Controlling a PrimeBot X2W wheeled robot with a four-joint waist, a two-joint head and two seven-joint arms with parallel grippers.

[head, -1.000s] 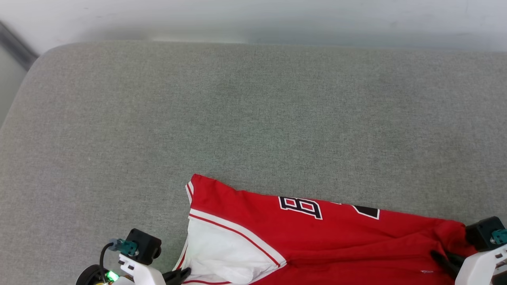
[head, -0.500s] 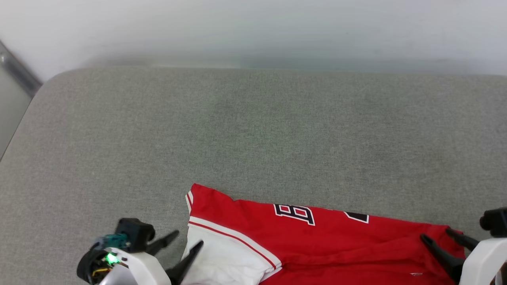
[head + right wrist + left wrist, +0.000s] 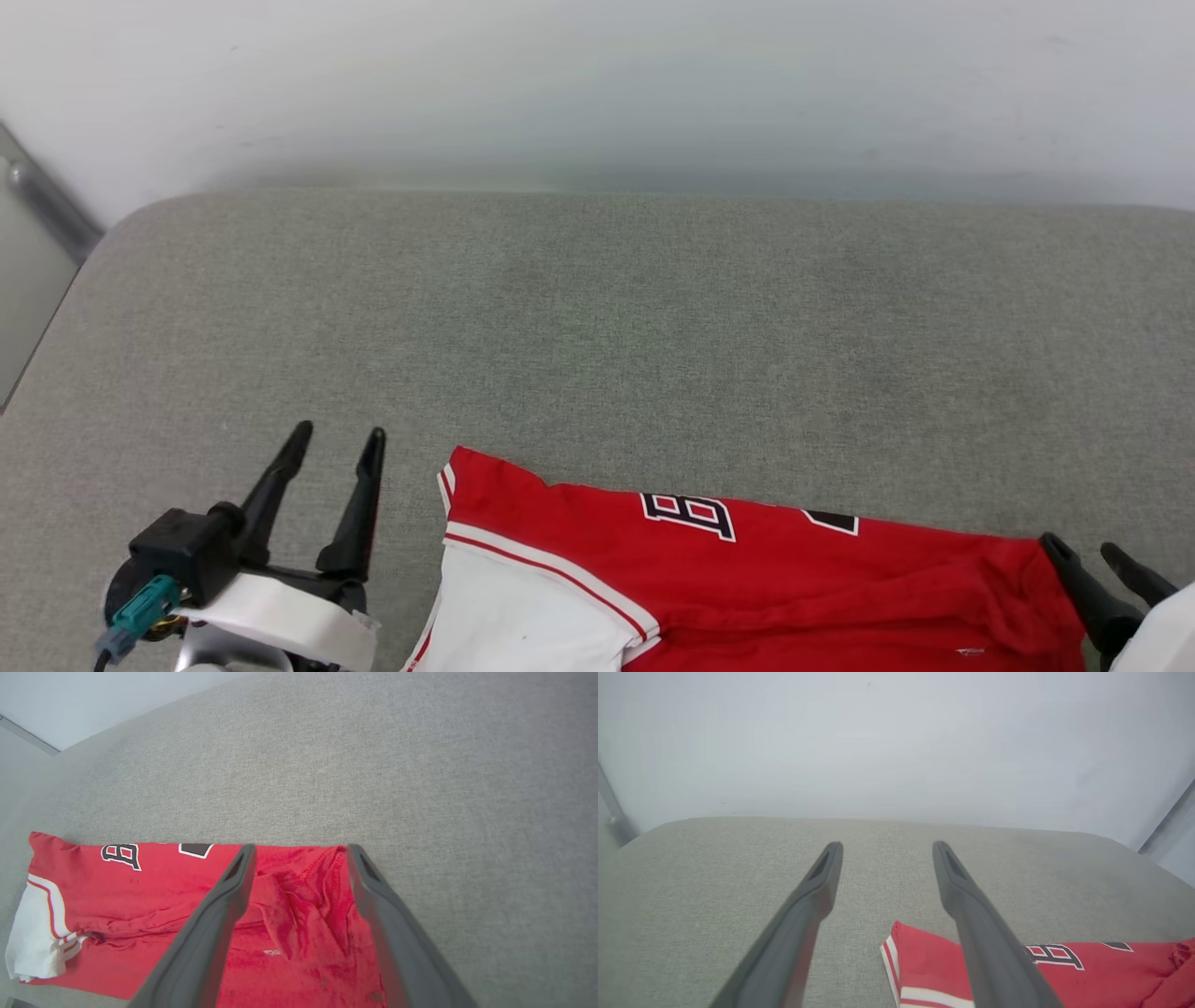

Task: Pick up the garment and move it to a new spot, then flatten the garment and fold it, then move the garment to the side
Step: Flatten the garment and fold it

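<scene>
The garment [image 3: 747, 579], a red jersey with a white sleeve and part of its black-and-white lettering showing, lies folded along the near edge of the grey cushion [image 3: 597, 327]. My left gripper [image 3: 338, 442] stands open beside the garment's left edge, clear of the cloth. In the left wrist view the left gripper [image 3: 887, 847] points at the wall, with the garment [image 3: 934, 961] low on the right. My right gripper [image 3: 1083, 549] is open at the garment's right end. In the right wrist view the right gripper [image 3: 299, 848] hovers above the wrinkled red cloth [image 3: 303, 914], and nothing sits between its fingers.
A pale wall [image 3: 597, 84] rises behind the cushion. A grey metal rail [image 3: 47, 201] runs along the far left, and the cushion's left edge [image 3: 56, 317] drops off there. Another rail [image 3: 1167, 821] appears at the right in the left wrist view.
Both grippers opened and let go of the garment, which now rests on the cushion. The left gripper swung left and turned its fingers away. The head view tilted up.
</scene>
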